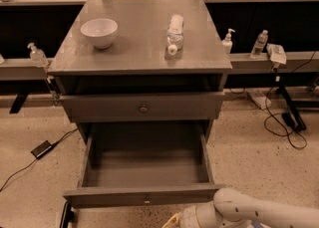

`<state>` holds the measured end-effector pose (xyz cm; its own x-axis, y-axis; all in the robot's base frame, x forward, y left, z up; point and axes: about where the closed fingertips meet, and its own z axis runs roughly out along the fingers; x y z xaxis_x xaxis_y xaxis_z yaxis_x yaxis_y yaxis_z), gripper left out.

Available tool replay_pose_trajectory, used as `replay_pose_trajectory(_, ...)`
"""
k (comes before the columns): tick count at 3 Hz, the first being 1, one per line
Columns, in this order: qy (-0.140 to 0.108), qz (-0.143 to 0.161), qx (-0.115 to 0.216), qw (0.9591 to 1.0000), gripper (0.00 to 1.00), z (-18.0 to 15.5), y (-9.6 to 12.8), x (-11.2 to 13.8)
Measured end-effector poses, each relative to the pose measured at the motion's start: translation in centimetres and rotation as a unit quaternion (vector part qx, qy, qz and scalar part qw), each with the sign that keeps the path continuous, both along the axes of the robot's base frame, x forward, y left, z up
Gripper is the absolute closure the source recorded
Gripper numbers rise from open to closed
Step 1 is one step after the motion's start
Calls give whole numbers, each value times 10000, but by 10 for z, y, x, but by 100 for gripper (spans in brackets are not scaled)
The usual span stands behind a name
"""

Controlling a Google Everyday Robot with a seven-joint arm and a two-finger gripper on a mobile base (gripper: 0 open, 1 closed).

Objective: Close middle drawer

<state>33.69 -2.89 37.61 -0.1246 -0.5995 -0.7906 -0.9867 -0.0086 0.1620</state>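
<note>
The middle drawer (144,195) is pulled far out of the dark grey cabinet. Its deep grey box (144,162) is empty, and a small knob sits at the centre of its flat front. Above it, the uppermost drawer (143,107) with a round knob sits slightly out from the cabinet face. The lowest drawer is hidden under the open one. My gripper (172,220) is at the bottom edge of the camera view, just below and right of centre of the middle drawer's front, and mostly cut off. My white arm (244,212) comes in from the bottom right.
A white bowl (99,32) and a lying clear bottle (175,32) are on the cabinet top (134,53). Small bottles (260,44) stand on rails at both sides. Cables (284,122) and a black adapter (41,149) lie on the speckled floor.
</note>
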Motion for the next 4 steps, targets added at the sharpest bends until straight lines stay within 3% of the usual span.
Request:
replay_pose_trajectory(1, -199, -107, -136, 9997, 100, 0, 5, 16)
replay_pose_trajectory(3, -401, -281, -471, 9977, 100, 0, 12, 53)
replay_pose_trajectory(4, -464, -471, -334, 9973, 100, -1, 1, 77)
